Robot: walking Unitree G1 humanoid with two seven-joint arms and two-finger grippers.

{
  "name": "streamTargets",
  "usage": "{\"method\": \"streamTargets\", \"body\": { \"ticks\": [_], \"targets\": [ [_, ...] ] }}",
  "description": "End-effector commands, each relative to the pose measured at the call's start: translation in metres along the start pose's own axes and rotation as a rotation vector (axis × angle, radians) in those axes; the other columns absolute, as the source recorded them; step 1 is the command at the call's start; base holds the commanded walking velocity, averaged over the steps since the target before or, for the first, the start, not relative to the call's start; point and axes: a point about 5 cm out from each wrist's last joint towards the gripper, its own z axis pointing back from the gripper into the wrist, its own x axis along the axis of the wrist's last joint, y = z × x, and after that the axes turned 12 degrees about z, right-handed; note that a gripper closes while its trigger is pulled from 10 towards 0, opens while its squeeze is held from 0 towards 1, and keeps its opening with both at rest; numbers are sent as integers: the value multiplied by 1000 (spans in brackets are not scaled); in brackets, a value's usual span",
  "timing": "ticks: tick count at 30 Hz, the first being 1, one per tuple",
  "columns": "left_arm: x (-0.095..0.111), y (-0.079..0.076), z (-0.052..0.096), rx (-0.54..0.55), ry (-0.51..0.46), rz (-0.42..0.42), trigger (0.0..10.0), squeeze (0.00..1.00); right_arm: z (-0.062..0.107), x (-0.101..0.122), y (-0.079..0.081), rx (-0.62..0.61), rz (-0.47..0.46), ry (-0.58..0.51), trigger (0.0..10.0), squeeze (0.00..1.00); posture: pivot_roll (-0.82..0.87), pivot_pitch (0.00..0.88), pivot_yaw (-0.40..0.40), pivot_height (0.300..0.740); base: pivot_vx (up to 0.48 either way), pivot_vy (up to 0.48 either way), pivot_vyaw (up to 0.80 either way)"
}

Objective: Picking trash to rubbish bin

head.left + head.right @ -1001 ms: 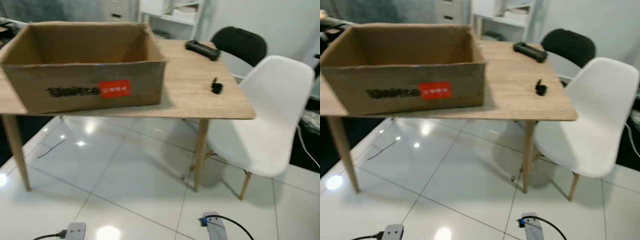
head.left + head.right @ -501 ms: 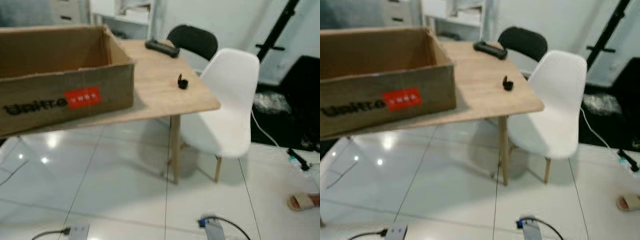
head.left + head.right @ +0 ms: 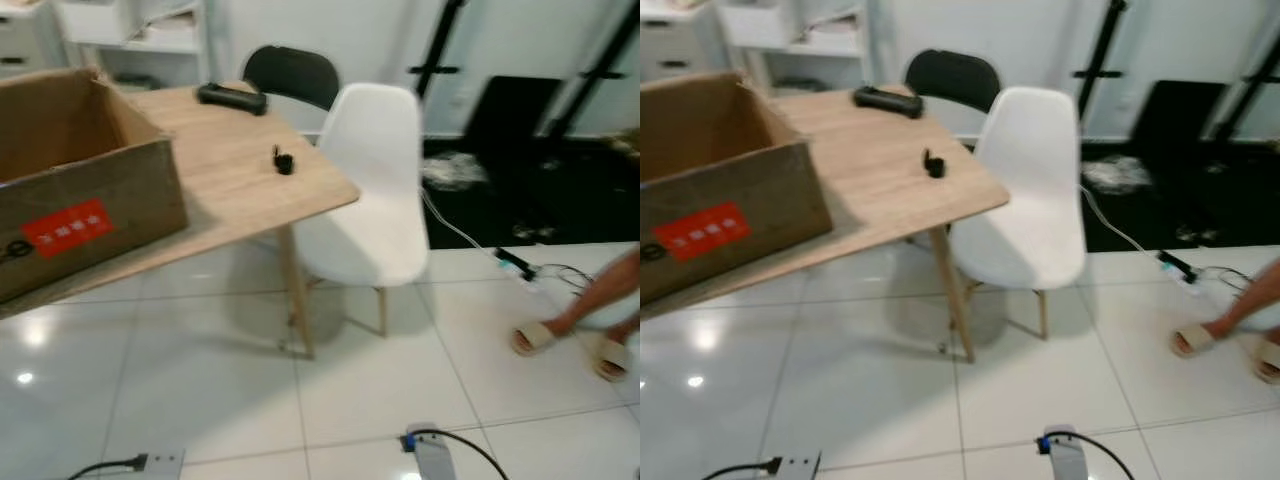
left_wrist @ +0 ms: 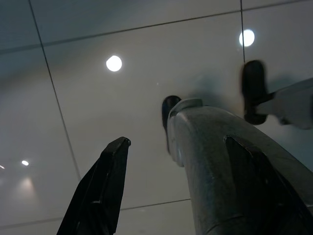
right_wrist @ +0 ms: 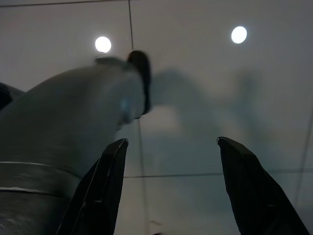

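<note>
No trash item and no rubbish bin can be identified. The nearest candidate is a small black object (image 3: 284,160) lying on the wooden surface (image 3: 230,170) near its right edge, just beside the white chair (image 3: 370,190). It is judged light, rigid and compact; its shape is too blurred to confirm. A pinch across its narrow sides from above is advised, with care against sliding on the smooth wood. A black remote-like object (image 3: 232,96) lies near the far edge, and a cardboard box (image 3: 70,190) occupies the left part of the surface.

The left gripper (image 4: 176,181) and right gripper (image 5: 171,181) hang over the tiled floor (image 3: 360,400), fingers spread and holding nothing.

Compared with the earlier frames, the camera is turned rightward: the box is shifted toward the left border, black stands are revealed, and a person's sandalled feet (image 3: 575,335) are exposed.
</note>
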Motion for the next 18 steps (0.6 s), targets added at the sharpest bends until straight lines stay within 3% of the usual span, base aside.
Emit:
{"method": "streamTargets", "body": {
  "ticks": [1,12,18],
  "targets": [
    [-4,-1,0,2,16,-12,10000,0,1,-6,-2,-7,-11,18,10000,0,47,70,-22,740,0,0,-800],
    [-3,-4,-1,-6,15,-33,10000,0,1,-7,-4,-13,-19,16,10000,0,42,72,-18,740,0,0,-800],
    [-3,-5,-1,-10,18,-45,10000,0,1,-1,-7,-21,-70,-25,10000,0,40,76,-17,740,0,0,-800]
  ]
}}
